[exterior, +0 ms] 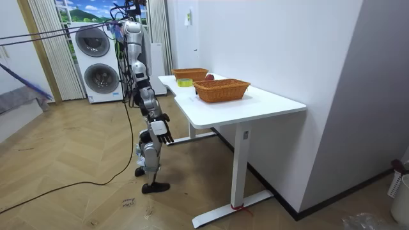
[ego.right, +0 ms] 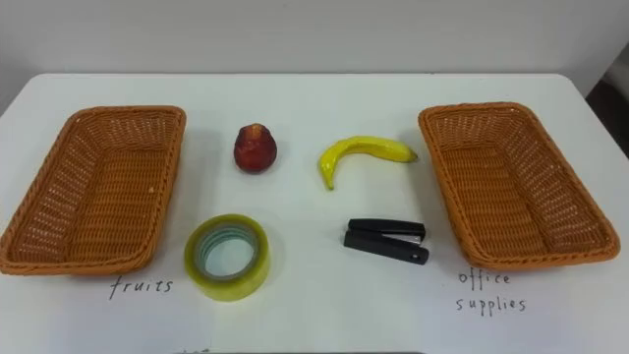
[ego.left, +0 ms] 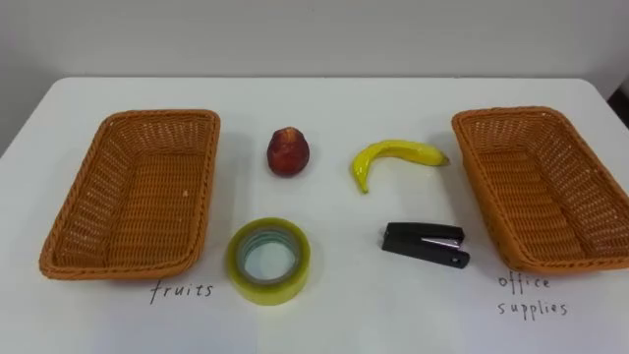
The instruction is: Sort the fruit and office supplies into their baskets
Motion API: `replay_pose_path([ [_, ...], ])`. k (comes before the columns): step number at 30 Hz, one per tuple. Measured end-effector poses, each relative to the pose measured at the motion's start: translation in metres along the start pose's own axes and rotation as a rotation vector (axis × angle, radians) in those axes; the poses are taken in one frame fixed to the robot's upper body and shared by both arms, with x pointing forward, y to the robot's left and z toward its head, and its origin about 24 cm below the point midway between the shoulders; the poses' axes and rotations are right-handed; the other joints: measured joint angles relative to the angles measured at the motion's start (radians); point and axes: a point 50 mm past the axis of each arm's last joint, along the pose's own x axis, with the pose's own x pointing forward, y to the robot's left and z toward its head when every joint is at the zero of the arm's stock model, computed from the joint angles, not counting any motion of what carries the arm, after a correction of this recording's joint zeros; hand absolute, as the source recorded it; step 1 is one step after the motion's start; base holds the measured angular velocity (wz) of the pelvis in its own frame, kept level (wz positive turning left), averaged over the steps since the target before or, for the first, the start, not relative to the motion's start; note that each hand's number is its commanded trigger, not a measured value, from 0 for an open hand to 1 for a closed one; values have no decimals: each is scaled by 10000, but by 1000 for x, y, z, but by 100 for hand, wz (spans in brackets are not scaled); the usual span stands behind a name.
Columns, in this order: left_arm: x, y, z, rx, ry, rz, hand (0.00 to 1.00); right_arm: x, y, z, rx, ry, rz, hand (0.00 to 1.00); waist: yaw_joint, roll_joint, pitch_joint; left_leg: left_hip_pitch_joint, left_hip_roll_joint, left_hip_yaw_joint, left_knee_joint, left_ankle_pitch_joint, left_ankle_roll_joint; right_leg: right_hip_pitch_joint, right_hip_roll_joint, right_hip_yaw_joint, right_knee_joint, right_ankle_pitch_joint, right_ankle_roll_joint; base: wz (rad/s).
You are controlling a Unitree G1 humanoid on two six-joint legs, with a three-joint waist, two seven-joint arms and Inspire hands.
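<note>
Left eye view: white table (ego.left: 334,98), left wicker basket (ego.left: 162,115) and right wicker basket (ego.left: 511,111) at its two ends. Between them, on the bare tabletop: red round fruit (ego.left: 289,151) and banana (ego.left: 393,157) in the far row, tape roll (ego.left: 270,288) and black stapler (ego.left: 425,245) in the near row.

Right eye view: same layout. Tape lies flat, hole up. All four items sit apart from each other and from both baskets.

Room view: robot stands upright at the table's edge, washer-dryer stack (exterior: 96,61) behind it. Right hand (exterior: 163,133) hangs at its side, fingers loose, holding nothing.
</note>
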Motion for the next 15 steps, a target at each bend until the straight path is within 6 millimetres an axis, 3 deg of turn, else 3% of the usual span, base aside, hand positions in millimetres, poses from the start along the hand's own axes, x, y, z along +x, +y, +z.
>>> replay_pose_path([
  [15, 0, 1, -1, -38, 10, 44, 0, 0, 0, -1, 92, 38, -80, 0, 11, -114, 2, 46, 0, 0, 4, 1, 0, 53, -5, -10, -9, -5, 6, 0],
])
